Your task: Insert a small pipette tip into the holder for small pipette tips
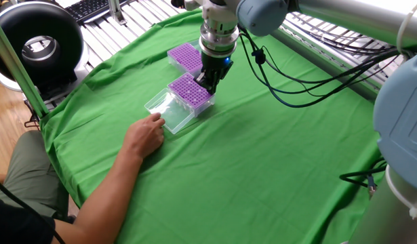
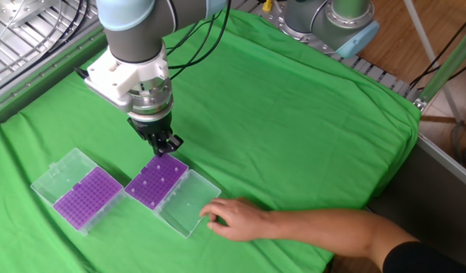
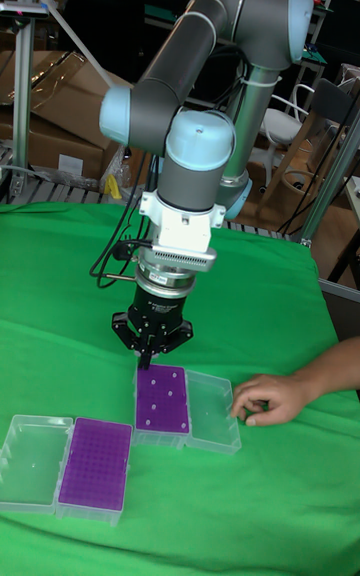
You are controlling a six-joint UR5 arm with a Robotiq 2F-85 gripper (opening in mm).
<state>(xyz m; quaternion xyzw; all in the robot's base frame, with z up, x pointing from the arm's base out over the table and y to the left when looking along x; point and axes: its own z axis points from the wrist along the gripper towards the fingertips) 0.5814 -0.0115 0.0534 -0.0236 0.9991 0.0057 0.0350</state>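
Two high cameras view the bench from adjacent sides; tall one looks level, closer. All share purple racks.

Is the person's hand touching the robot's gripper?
No, the hand rests on the clear lid of the nearer purple box, apart from the gripper.
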